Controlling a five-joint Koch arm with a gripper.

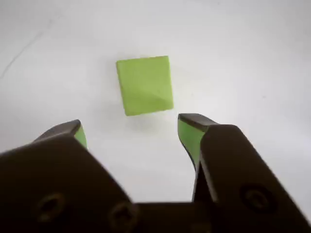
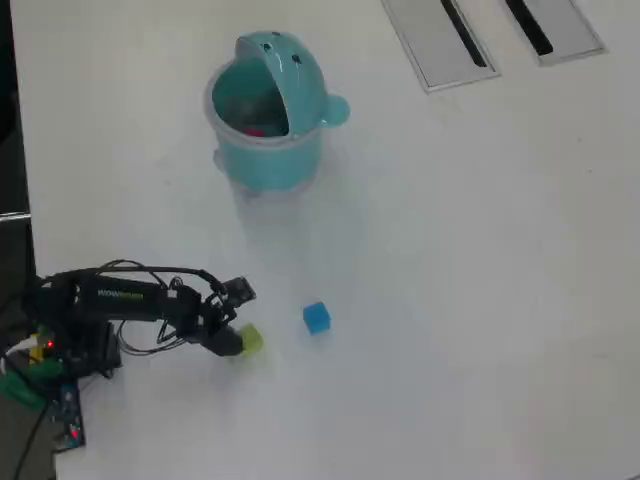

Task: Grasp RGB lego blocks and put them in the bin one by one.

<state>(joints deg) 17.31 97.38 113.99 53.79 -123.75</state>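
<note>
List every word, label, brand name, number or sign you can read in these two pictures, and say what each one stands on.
Pale lettering on the arm's dark upper link, overhead view: present, but too small and blurred to read.
Dark dots on the bin lid: marks only, not text.
Yellow-green block, blue block and pincer: no text visible.
Grey slotted panels: no text visible.

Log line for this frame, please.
tool open above yellow-green block | blue block on table | bin lid up
</note>
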